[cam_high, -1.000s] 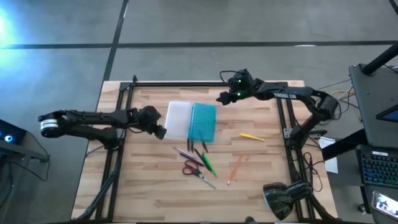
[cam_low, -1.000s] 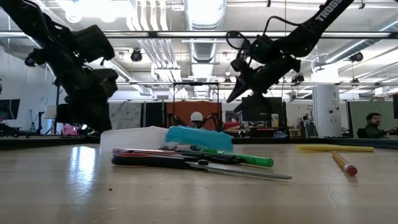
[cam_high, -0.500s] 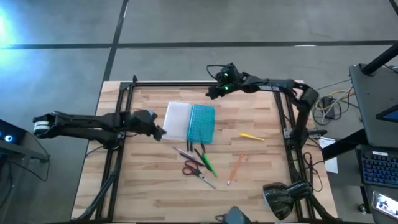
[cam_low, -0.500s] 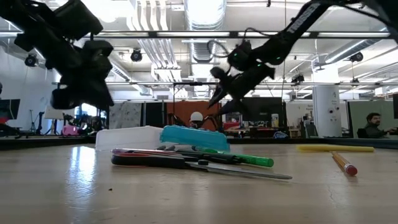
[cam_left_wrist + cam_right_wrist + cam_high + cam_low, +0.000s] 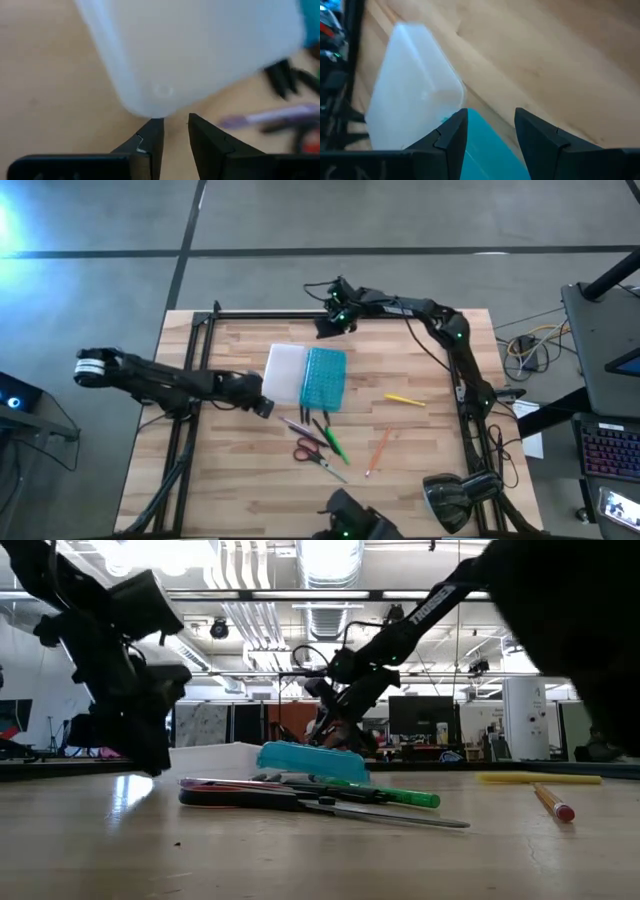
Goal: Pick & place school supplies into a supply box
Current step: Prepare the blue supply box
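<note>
The supply box lies open on the table: its whitish tray (image 5: 285, 374) sits left of the turquoise bumpy lid (image 5: 325, 378). My left gripper (image 5: 263, 408) is low at the tray's near left corner (image 5: 150, 107), fingers narrowly open. My right gripper (image 5: 325, 328) hovers open over the box's far edge, with the tray (image 5: 412, 95) and lid (image 5: 485, 145) below it. Near the box lie the red-handled scissors (image 5: 308, 450), green marker (image 5: 333, 443), dark pens (image 5: 312, 420), orange pencil (image 5: 377, 451) and yellow stick (image 5: 405, 399). My left gripper points at the tray's rounded near left corner (image 5: 156, 111), with one fingertip (image 5: 156, 124) right at its edge. I cannot tell whether it touches the tray.
A black metal frame (image 5: 200, 330) runs along the table's left, far and right sides. A dark lamp head (image 5: 455, 498) sits at the near right corner. Bare wood (image 5: 240, 480) shows on the near left of the table.
My left gripper has moved from beside the tray's left side toward the near edge and dropped to the tray's near left corner. My right gripper has swung toward the table's left along the far edge and come down toward the box.
</note>
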